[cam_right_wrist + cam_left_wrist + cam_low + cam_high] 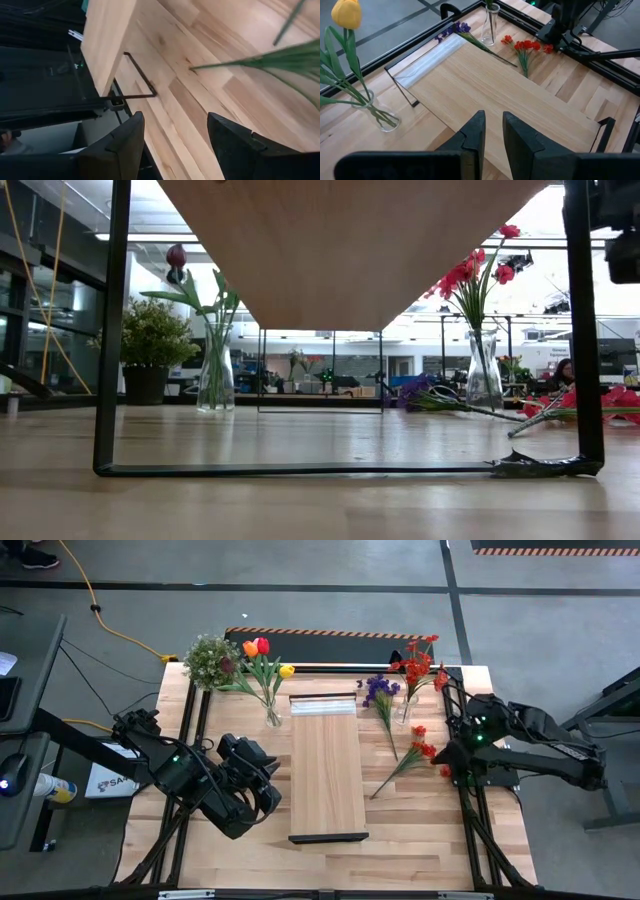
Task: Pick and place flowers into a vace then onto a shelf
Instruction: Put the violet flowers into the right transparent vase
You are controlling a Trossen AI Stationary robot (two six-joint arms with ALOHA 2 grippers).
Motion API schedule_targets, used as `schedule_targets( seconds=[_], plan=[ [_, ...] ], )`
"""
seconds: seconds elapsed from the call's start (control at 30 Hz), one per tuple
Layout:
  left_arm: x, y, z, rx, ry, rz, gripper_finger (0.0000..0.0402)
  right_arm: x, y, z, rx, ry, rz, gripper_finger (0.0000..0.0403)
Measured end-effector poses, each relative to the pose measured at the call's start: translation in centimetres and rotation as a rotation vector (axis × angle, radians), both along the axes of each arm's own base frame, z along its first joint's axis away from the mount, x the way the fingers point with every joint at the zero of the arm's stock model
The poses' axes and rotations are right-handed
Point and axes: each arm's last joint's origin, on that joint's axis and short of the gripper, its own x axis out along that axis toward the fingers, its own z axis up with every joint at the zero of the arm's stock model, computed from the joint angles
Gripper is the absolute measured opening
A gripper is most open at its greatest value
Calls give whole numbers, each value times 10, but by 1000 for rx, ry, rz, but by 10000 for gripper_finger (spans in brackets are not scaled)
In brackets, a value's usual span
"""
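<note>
The shelf (327, 765) stands on thin black legs in the middle of the table. A glass vase (272, 715) at its far left corner holds red, orange and yellow tulips (262, 650). A second vase (403, 712) to its right holds red sprays (420, 662). A purple sprig (380, 695) and a red spray (410, 755) lie flat on the table right of the shelf. My right gripper (175, 145) is open, above the lying spray's blossom end (443, 770), with green leaves (280, 57) ahead of it. My left gripper (493, 135) hovers left of the shelf, narrowly open.
A bushy potted plant (210, 662) stands at the far left corner. Black frame rails (190, 730) run along both table sides. The shelf's black legs (110, 330) stand near the low camera. Bare planks (330, 860) lie near the front edge.
</note>
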Motion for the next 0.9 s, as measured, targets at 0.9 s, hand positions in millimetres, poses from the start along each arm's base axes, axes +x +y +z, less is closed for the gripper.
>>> schedule_targets(
  seconds=[0.9],
  plan=[
    [0,0,0,-10,4,-4,101,90,34,-34,-369,323,-168,206]
  ],
)
